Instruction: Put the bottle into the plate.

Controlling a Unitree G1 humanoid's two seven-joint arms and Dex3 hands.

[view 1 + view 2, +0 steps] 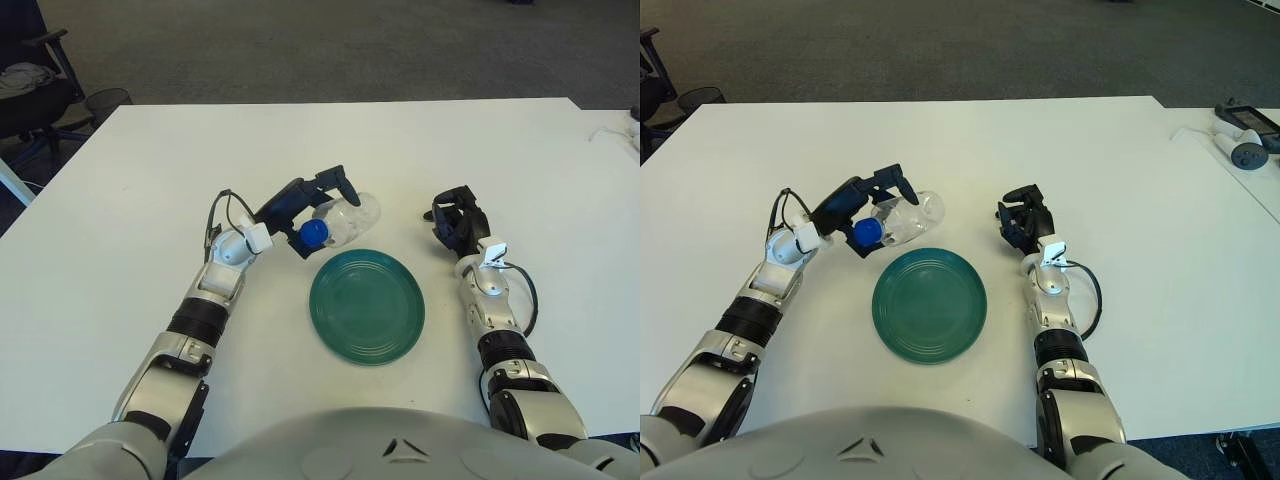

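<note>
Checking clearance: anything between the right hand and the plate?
Nothing: bare white table separates the right hand from the green plate, in both eye views.

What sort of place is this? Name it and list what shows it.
Probably an office or lab room: a large white table stands on grey carpet, with an office chair at its far left corner. The left hand holds the bottle beyond the green plate.
</note>
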